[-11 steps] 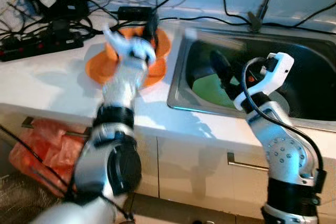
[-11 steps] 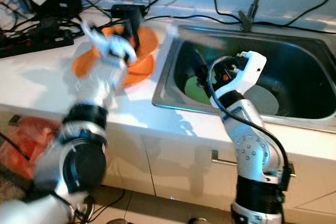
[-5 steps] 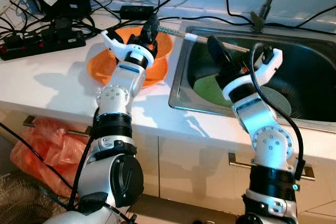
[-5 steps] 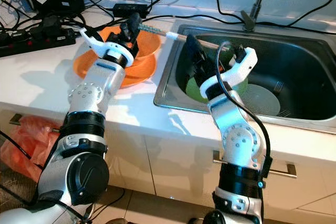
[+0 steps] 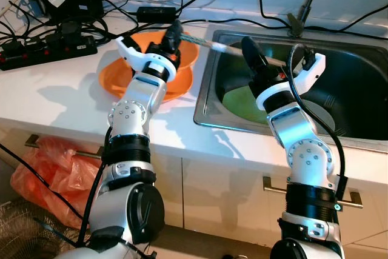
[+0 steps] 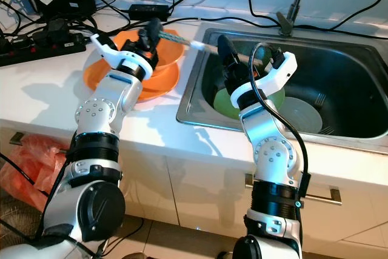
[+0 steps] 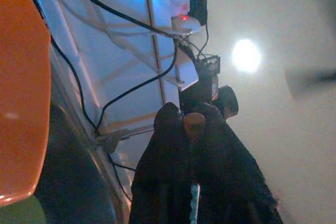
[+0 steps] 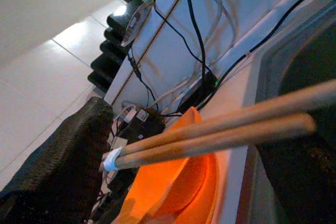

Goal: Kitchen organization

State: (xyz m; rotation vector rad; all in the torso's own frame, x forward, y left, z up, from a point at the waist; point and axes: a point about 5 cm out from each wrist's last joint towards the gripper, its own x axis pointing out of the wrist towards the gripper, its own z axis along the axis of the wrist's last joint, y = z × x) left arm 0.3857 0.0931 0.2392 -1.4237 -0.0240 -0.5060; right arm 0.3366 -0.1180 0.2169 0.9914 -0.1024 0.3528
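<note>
A pair of wooden chopsticks (image 5: 227,48) with a white band hangs level over the gap between the orange bowl (image 5: 189,60) and the sink (image 5: 364,86). My left gripper (image 5: 174,33) is over the bowl and shut on one end of the sticks. The left wrist view shows the wooden tip between the shut fingers (image 7: 173,145). My right gripper (image 5: 253,59) reaches up from the sink's left side and is open. In the right wrist view the chopsticks (image 8: 220,132) cross the gap between its two spread fingers (image 8: 63,156).
The bowl sits on an orange plate (image 5: 115,82) on the white counter. A green plate (image 5: 239,104) and a grey plate (image 5: 321,116) lie in the sink. Power strips and cables (image 5: 48,43) crowd the back left. The faucet (image 5: 309,1) stands behind the sink.
The left arm, blurred in motion a second ago, has settled over the bowl with the chopsticks. The right gripper has swung up and left until the sticks lie between its fingers.
</note>
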